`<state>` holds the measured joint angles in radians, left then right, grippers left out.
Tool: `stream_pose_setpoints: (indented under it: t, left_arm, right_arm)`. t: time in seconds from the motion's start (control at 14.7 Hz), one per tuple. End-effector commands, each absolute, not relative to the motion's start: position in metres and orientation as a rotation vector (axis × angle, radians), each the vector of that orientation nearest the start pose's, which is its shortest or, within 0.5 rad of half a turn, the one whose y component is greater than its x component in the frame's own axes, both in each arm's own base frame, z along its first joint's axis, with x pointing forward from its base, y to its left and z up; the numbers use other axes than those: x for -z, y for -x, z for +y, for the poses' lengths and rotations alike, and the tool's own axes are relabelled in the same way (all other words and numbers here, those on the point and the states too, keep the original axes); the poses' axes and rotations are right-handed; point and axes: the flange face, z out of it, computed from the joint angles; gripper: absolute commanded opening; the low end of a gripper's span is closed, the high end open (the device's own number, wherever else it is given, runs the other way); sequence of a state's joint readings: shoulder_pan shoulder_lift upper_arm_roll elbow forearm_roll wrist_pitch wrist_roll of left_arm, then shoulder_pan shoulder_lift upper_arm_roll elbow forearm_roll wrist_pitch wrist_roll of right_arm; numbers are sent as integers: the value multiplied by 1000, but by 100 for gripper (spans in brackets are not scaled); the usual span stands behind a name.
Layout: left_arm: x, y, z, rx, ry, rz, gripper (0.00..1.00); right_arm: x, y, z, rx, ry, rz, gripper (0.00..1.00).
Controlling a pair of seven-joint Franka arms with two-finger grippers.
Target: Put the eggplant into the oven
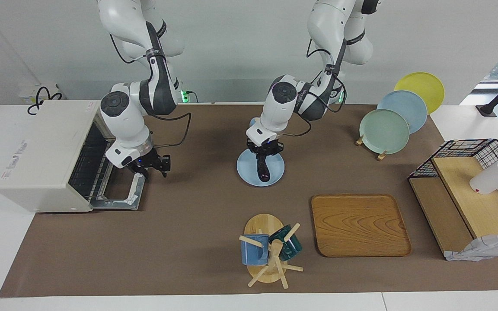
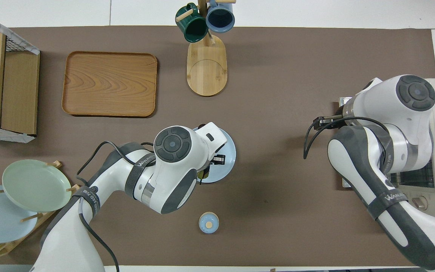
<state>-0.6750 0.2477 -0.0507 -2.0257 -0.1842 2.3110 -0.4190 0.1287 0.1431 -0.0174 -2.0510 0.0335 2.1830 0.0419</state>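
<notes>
The dark purple eggplant [image 1: 263, 169] hangs stem-up from my left gripper [image 1: 264, 154], which is shut on its upper end over the blue plate [image 1: 245, 169] at mid-table. Its lower tip is at the plate's surface; I cannot tell if it touches. From overhead the left arm covers most of it, and only the stem end [image 2: 202, 174] shows. The cream-white oven [image 1: 43, 151] stands at the right arm's end of the table, its door [image 1: 119, 196] dropped open and the wire rack showing. My right gripper [image 1: 153, 165] hovers open and empty by the door's edge.
A mug tree [image 1: 268, 252] with two mugs and a wooden tray [image 1: 359, 224] lie farther from the robots than the plate. A rack of plates [image 1: 385, 129] and a wire-sided wooden shelf [image 1: 469, 190] stand at the left arm's end. A small blue knob [image 2: 209, 222] sits near the robots.
</notes>
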Motion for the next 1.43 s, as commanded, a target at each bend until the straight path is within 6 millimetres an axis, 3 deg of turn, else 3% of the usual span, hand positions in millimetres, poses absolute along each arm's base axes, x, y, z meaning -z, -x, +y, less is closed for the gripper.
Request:
stream_pose_setpoints:
  t: [0.0,0.07,0.14,0.27,0.48,0.61,0.75,0.88,1.02,1.09,1.22,1.29,1.36]
  left_arm:
    - [-328,-442,-397,-65,3290,280,2]
    - [-328,-443,-396,-65,3291,275,44]
    - [-328,-443,-395,-65,3291,267,99]
    - [-341,-455,-385,-44,3302,248,100]
    - [-378,-483,-355,-44,3313,200,100]
    - [-405,-517,-318,-75,3311,172,100]
    - [-435,-550,-268,-100,3312,181,100]
    - [-464,-579,-211,-103,3314,201,100]
    - [-485,-591,-167,-93,3312,194,100]
    - [-498,-592,-149,-75,3293,174,100]
    - [-518,-583,-122,-71,3190,185,100]
    - [-529,-579,-111,-59,3184,163,100]
    - [-541,-573,-98,-67,3180,137,100]
  right_arm:
    - [-379,-571,79,-36,3080,-92,100]
    - [-384,-574,88,-27,3041,-68,100]
    - [-388,-576,97,-28,3029,-82,100]
    - [-400,-576,128,-41,3025,-126,100]
    - [-410,-581,149,-24,3021,-132,100]
    - [-413,-578,165,-21,3018,-106,100]
    - [-414,-574,194,12,3006,-140,100]
    - [-427,-565,244,64,2992,-113,100]
    - [-436,-567,313,82,2990,-39,100]
    - [-433,-570,359,62,3011,0,100]
    - [-407,-568,449,110,3116,50,100]
    - [-399,-560,477,146,3111,62,100]
    - [-390,-557,485,168,3099,73,100]
